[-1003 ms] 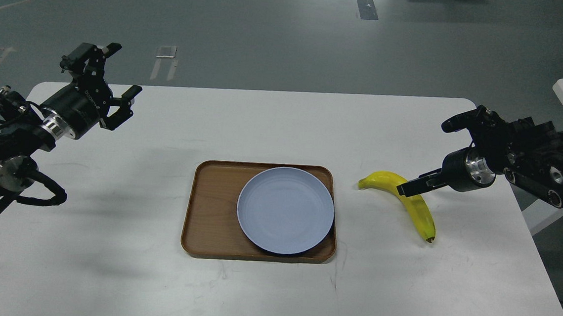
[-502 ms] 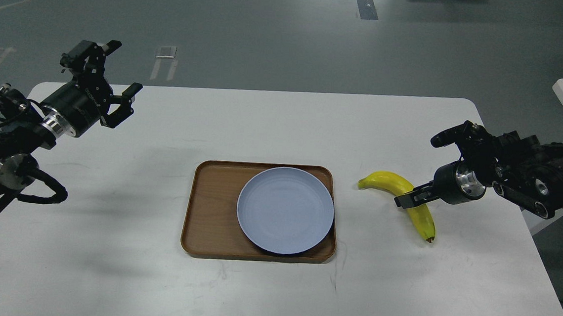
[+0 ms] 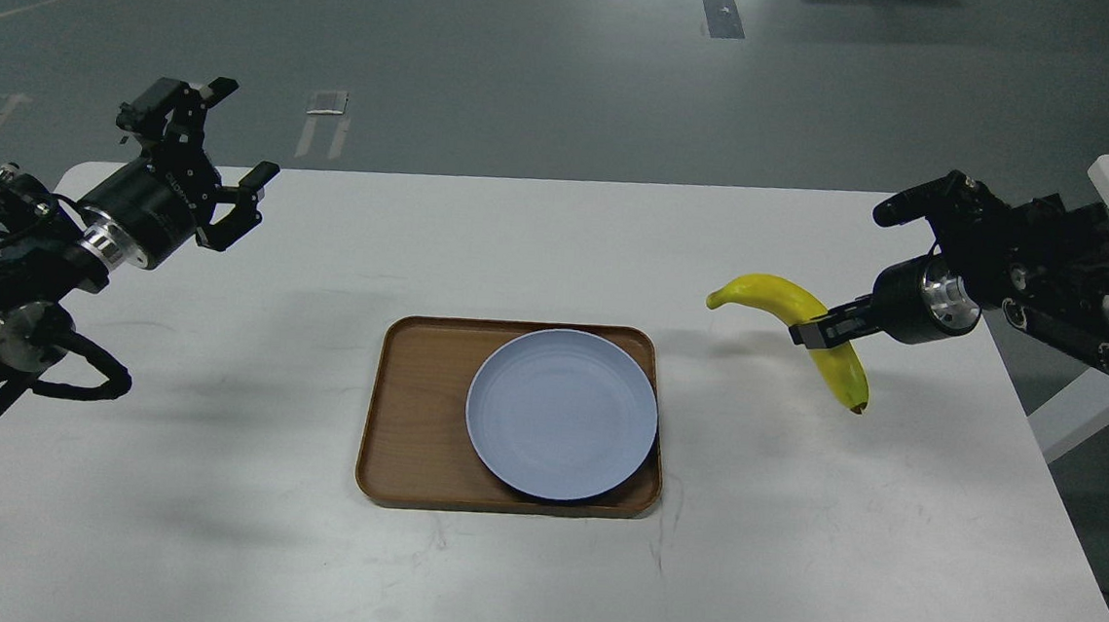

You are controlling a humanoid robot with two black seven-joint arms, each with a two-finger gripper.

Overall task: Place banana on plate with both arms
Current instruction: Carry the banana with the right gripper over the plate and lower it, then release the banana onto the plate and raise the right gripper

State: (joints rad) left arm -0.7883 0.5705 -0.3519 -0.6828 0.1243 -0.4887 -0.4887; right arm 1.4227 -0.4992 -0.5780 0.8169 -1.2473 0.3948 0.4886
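The right arm [image 3: 1054, 283] reaches in from the right edge of the frame, level and pointing toward the centre, its silver wrist ring facing left. The right gripper [image 3: 822, 330] has its jaws closed on the banana [image 3: 798, 318] near the middle of the fruit. The banana hangs clear of the tabletop [image 3: 793, 523], its shadow lying separately on the white surface below; its stem end points left and its dark tip hangs lower right. It sits to the upper right of the plate [image 3: 562, 414], well apart from it. The left arm [image 3: 41, 256] comes in from the left edge and angles up toward the upper left of the frame, where the left gripper [image 3: 224, 146] is held above the tabletop's far left corner with its jaws spread wide and holding nothing. In the centre, a brown wooden tray [image 3: 410, 418] carries the pale blue plate on its right half; the plate is bare.
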